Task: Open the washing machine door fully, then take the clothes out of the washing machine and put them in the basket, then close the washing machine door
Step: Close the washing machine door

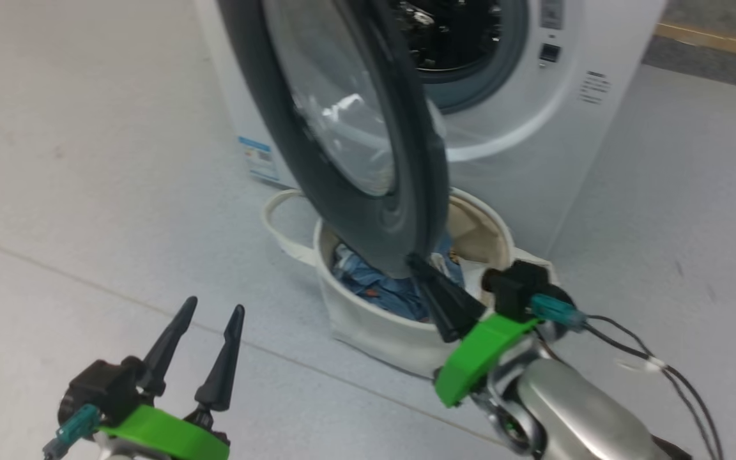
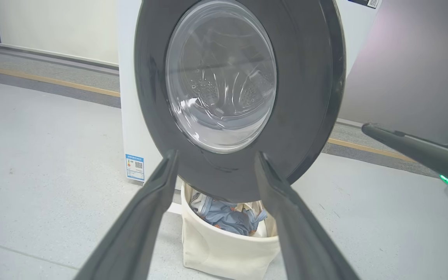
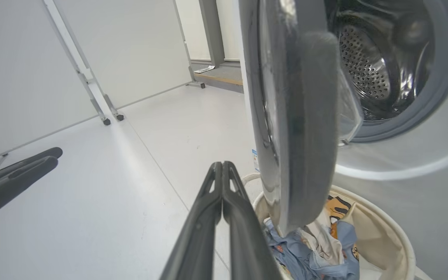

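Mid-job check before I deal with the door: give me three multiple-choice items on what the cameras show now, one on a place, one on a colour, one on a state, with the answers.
1. Where are the clothes?
A. Draped over the door
B. In the basket
C. In the left gripper

2. What colour is the door's wide rim?
A. Black
B. White
C. Red

3. How is the right gripper?
A. Wide open
B. Shut on cloth
C. Shut, holding nothing

Answers:
1 B: the blue fabric lies inside the cream tub under the open door.
2 A: the ring around the clear glass is glossy black.
3 C: in the right wrist view its two fingers meet with nothing between them.
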